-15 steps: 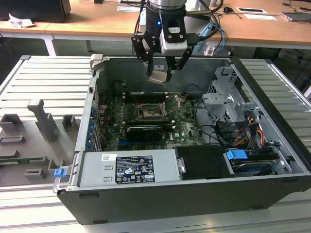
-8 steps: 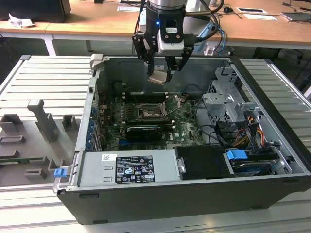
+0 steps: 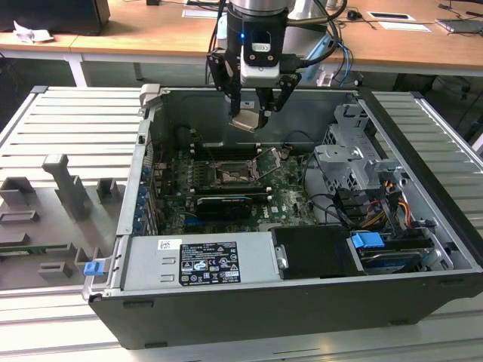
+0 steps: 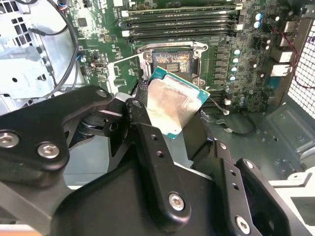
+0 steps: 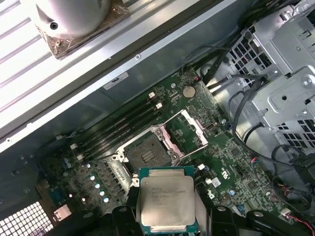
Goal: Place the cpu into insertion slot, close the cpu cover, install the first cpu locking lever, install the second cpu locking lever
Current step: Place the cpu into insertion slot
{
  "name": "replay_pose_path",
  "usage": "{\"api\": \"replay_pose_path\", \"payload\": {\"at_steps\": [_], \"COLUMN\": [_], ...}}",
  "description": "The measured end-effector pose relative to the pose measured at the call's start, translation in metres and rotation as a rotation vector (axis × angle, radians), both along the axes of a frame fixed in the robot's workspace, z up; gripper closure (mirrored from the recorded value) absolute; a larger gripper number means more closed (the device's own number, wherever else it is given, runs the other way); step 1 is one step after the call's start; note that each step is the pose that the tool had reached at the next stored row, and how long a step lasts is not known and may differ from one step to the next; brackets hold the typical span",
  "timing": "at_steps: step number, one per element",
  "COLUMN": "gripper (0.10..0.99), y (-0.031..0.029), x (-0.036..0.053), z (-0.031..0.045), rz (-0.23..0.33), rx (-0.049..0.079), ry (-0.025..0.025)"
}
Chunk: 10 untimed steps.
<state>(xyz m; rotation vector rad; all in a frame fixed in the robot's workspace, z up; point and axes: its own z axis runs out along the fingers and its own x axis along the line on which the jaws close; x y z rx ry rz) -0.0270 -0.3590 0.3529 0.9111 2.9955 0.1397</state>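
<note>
My gripper (image 3: 250, 113) hangs above the open computer case, shut on the cpu (image 3: 247, 121), a flat square chip with a pale metal top. In the second wrist view the cpu (image 4: 173, 104) (image 5: 166, 200) sits tilted between the black fingers (image 4: 142, 123). The insertion slot (image 3: 229, 175) (image 4: 171, 62) (image 5: 146, 154) lies bare on the motherboard below, well apart from the chip. The cpu cover (image 5: 185, 132) (image 3: 266, 163) is swung open beside the slot, with thin metal levers standing off around it.
Memory slots lie just in front of the slot, and more memory slots (image 3: 223, 151) run behind it. A metal drive cage with cables (image 3: 355, 162) fills the exterior view's right. The power supply (image 3: 204, 260) spans the front. Grey fixtures (image 3: 64, 185) stand on the table outside.
</note>
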Motion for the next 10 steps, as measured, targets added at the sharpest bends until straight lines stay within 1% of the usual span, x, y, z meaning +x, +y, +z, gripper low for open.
{"api": "replay_pose_path", "payload": {"at_steps": [1,8,10], "gripper": [0.557,0.557,0.557], "y": [0.0000,0.0000,0.0000], "x": [0.0000,0.0000,0.0000], "z": [-0.0010,-0.0017,-0.0019], "rz": [-0.004,-0.049,-0.073], "rx": [-0.001,-0.001,-0.001], "ry": [0.0000,0.0000,0.0000]}}
